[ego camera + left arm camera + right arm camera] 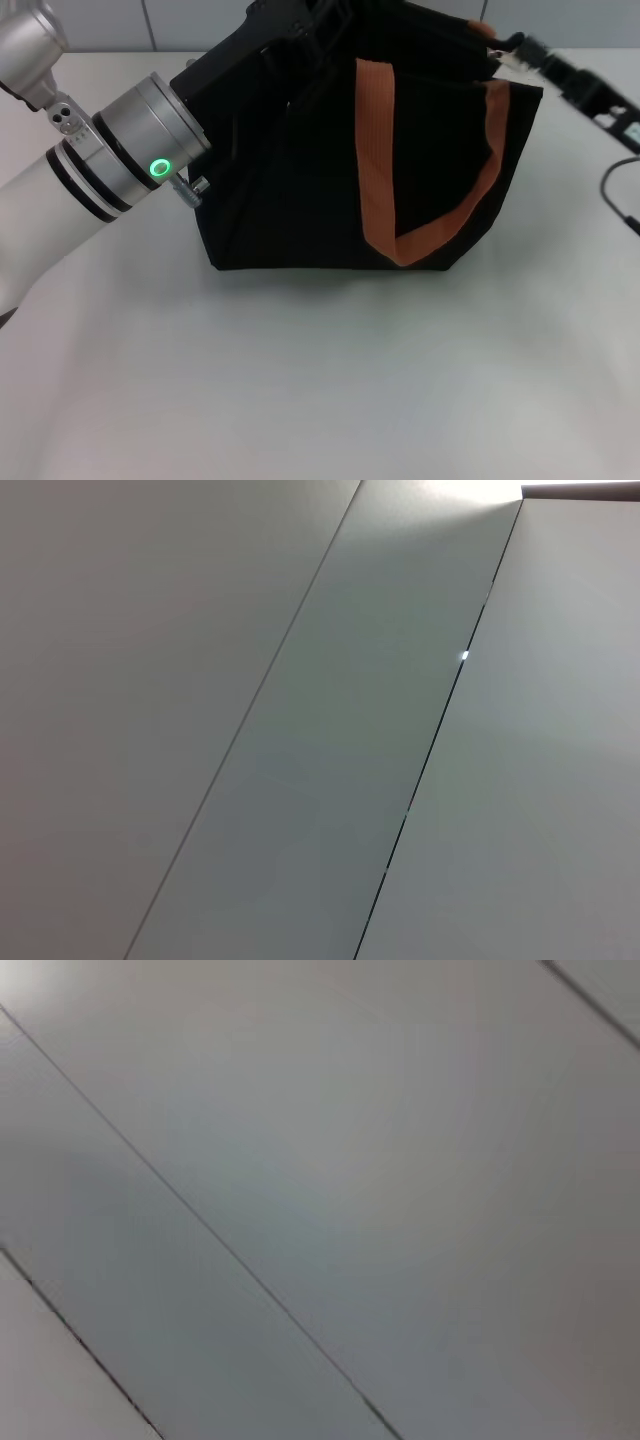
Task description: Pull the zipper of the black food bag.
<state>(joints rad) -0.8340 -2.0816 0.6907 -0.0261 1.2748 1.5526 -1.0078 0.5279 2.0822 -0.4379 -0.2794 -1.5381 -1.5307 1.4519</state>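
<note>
**Both my arms at the top of the black food bag**

The black food bag point(340, 170) stands on the white table point(320, 380), filling the upper middle of the head view, with one orange-brown strap point(385, 150) hanging in a V down its near face. My left arm point(110, 165) comes in from the left edge, a green light lit on its wrist, and my left gripper point(290, 30) reaches over the bag's upper left corner at the top of the frame; dark against dark fabric, I cannot tell how its fingers stand. My right gripper point(520, 50) sits at the bag's upper right corner, blurred, its grip likewise unclear. The zipper I cannot make out. Both wrist views show only pale wall panels with thin seams.
</note>
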